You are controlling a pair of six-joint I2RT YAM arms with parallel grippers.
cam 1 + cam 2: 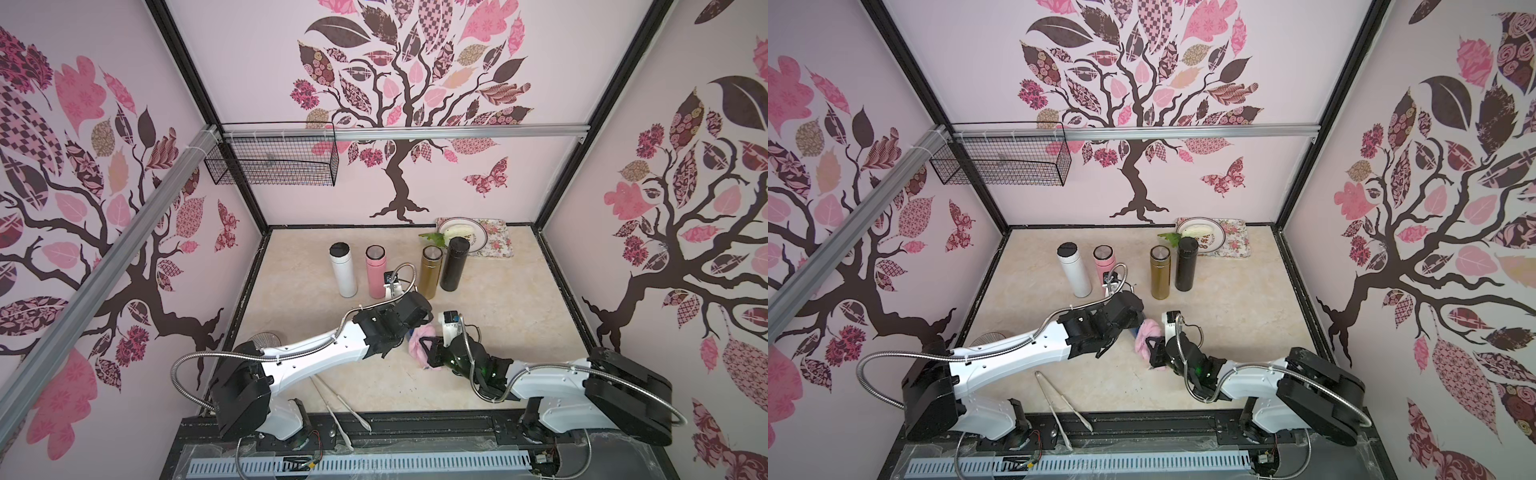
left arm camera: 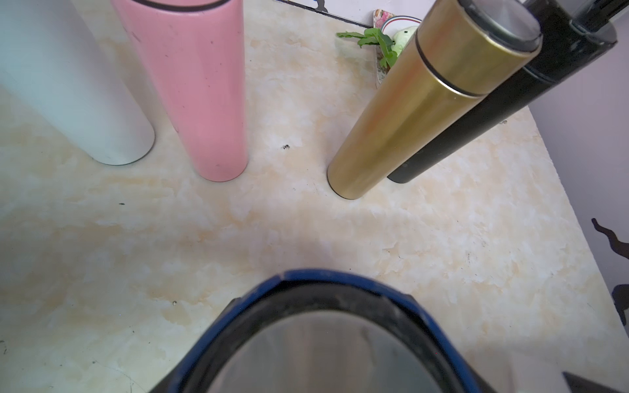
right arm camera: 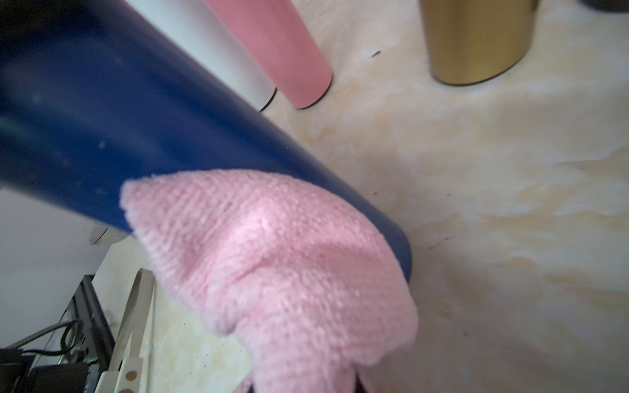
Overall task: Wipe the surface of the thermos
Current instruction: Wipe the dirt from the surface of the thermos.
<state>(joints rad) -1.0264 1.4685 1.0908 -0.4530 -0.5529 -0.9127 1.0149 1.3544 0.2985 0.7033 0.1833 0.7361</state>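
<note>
Left gripper (image 1: 400, 332) was clamped on the blue thermos (image 3: 102, 119); right gripper (image 1: 428, 348) pinched the pink cloth (image 3: 272, 265) against its side.

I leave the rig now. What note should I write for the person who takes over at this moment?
Left end effector: shut on the dark blue cylindrical metal thermos.
Right end effector: shut on the fluffy pink cloth, pressed against that thermos's lower side.
Done: both grasped, cloth in contact.
Left: wipe the whole surface; progress cannot be told.
Behind stand white thermos, pink thermos, gold thermos, black thermos.
</note>
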